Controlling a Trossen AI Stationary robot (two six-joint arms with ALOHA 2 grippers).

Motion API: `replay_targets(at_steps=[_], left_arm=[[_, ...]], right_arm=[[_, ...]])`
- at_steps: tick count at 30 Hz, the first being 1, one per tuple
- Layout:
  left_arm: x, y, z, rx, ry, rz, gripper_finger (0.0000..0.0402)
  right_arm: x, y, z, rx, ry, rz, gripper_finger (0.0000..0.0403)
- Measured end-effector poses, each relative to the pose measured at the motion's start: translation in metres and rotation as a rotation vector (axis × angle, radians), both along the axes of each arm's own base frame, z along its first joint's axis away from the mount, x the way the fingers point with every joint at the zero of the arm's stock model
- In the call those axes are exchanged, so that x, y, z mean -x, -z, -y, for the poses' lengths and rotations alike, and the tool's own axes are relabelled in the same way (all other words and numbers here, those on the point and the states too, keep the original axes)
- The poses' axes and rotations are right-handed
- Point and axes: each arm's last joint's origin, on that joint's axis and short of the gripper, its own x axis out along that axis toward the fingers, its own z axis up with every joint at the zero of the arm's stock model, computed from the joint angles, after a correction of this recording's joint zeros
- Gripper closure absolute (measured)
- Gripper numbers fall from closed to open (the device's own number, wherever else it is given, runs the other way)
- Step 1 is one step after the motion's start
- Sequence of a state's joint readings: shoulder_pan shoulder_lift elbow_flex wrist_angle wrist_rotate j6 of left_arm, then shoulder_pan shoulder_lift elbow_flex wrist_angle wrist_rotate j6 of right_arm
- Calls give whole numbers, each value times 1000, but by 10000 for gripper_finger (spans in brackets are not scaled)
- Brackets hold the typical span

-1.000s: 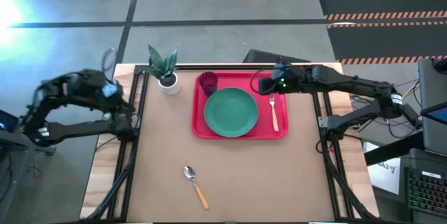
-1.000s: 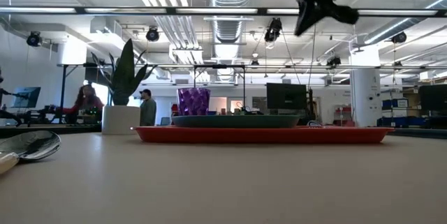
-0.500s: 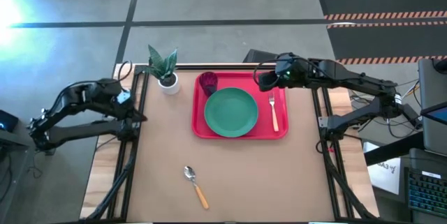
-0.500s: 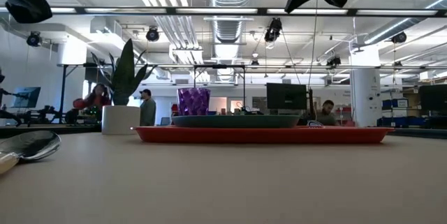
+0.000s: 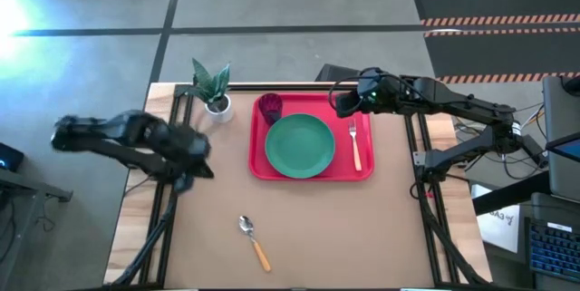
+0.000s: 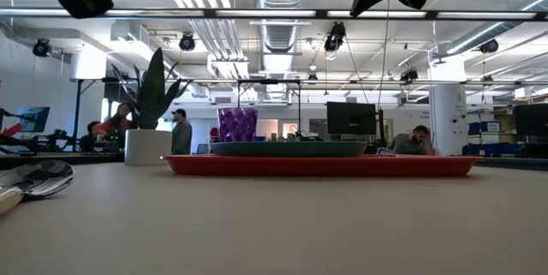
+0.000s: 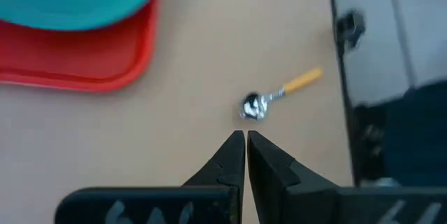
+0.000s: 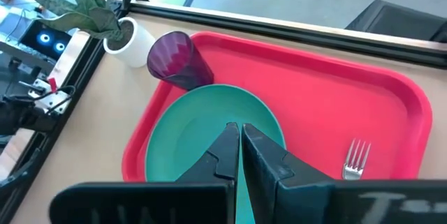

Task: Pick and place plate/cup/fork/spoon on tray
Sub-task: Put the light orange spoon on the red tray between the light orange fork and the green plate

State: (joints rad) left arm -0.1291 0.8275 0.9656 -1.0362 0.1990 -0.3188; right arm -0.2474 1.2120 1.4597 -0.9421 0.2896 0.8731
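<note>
One spoon (image 5: 255, 241) off tray (image 5: 366, 169)

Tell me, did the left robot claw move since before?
Yes. The left gripper swung in from beside the table's left edge, out over the table, toward the spoon. Its fingers are shut and empty.

High view: overhead, straight down, whole table (image 5: 299, 227) and both arms in frame; tray (image 5: 258, 160) at centre.
Low view: tabletop height, level across the surface toward the room; tray (image 6: 321, 166) mid-frame, spoon (image 6: 34, 181) close at lower left.
Left wrist view: looks down near the tabletop; spoon (image 7: 269, 102) at centre, tray (image 7: 77, 70) corner at upper left.
Right wrist view: close above the tray (image 8: 391, 105), which all four views share.
</note>
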Motion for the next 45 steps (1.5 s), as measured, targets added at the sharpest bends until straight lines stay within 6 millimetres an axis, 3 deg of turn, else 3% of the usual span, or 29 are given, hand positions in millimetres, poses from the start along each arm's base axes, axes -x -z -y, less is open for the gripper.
replay_targets(at_steps=[4,12,19,23,31,45], left_arm=[[-14,15,35,-69,29,-88,402],[-19,49,108,-91,-69,-271,401],[-49,86,149,-100,-136,-272,401],[-63,106,159,-147,-137,-295,401],[-70,132,165,-199,-142,-358,401],[-90,161,178,-75,-124,-336,401]], right_arm=[[0,0,0,17,-19,-13,394],[0,0,-1,35,-112,-41,394],[-1,0,-2,41,-178,-49,394],[-1,0,-2,34,-207,-48,394],[-2,-4,-3,45,-250,-36,394],[2,-32,-4,121,-289,26,394]])
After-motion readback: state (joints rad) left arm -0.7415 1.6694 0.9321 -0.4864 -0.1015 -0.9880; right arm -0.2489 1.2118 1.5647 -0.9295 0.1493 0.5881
